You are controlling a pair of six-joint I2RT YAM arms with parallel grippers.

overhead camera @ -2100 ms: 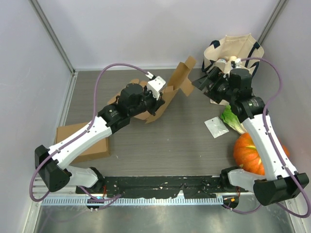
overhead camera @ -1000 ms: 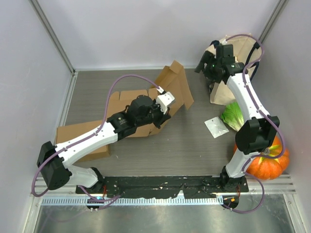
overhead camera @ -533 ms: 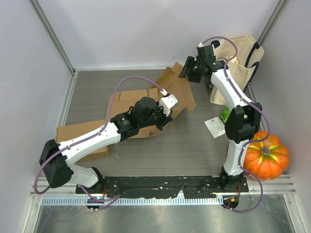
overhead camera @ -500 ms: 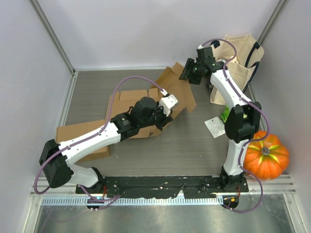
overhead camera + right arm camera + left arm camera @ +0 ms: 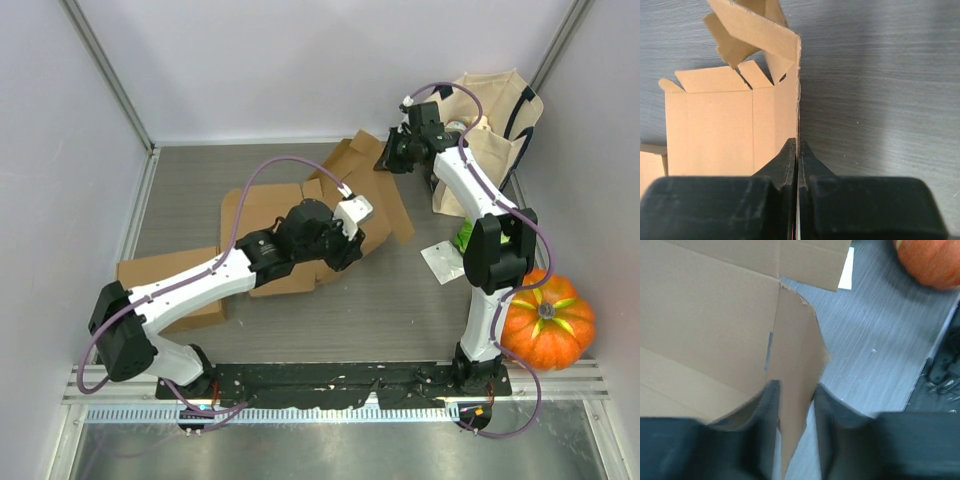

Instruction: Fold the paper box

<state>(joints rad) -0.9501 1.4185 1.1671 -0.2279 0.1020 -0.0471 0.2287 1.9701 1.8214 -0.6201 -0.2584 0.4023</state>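
Note:
The paper box (image 5: 262,207) is a brown cardboard blank, partly unfolded, lying mid-table with its flaps splayed. My left gripper (image 5: 343,255) is at the box's near right corner. In the left wrist view its jaws (image 5: 795,400) stand a little apart around a pointed cardboard flap (image 5: 792,370), with a gap on the right side. My right gripper (image 5: 386,160) reaches to the box's far right flap. In the right wrist view it (image 5: 798,150) is shut on the thin edge of a cardboard panel (image 5: 715,130).
A beige tote bag (image 5: 490,110) stands at the back right, with green lettuce (image 5: 465,238), a white packet (image 5: 442,262) and an orange pumpkin (image 5: 545,325) along the right side. Another flat cardboard box (image 5: 170,290) lies at the near left.
My right arm swung left from the tote bag to the box and its jaws closed on the flap's edge. My left gripper's jaws have parted slightly. The box's right panel shifted rightward.

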